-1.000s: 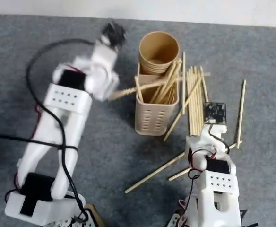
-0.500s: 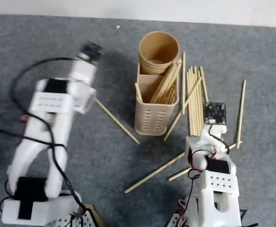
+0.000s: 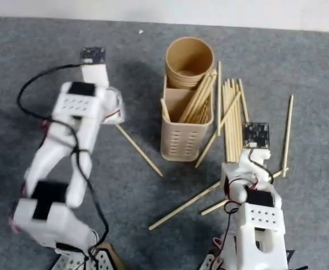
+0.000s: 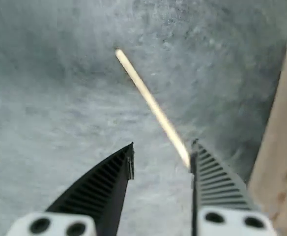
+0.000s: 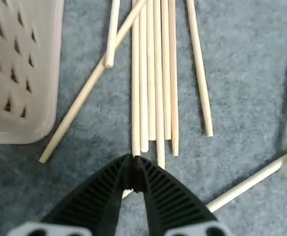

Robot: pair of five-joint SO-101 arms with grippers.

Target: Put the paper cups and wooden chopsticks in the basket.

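Note:
The beige basket (image 3: 186,135) stands upright mid-table, with stacked paper cups (image 3: 189,61) in its back compartment and several chopsticks (image 3: 200,97) leaning in the front one. One chopstick (image 3: 139,149) lies on the mat left of the basket. In the left wrist view this chopstick (image 4: 151,103) runs up to one fingertip (image 4: 194,156) of my open left gripper (image 4: 161,156), which holds nothing. A bundle of chopsticks (image 5: 153,73) lies just ahead of my right gripper (image 5: 134,161), which is shut with nothing between its fingers, beside the basket (image 5: 20,73).
More loose chopsticks (image 3: 232,121) lie on the grey mat to the right of the basket, one at the far right (image 3: 288,135) and two slanting ones (image 3: 184,205) in front of the right arm (image 3: 249,191). Bare mat lies left of the left arm.
The chopstick that the left gripper held against the basket now lies on the mat to its left. The left arm has swung away from the basket. The right arm stayed still.

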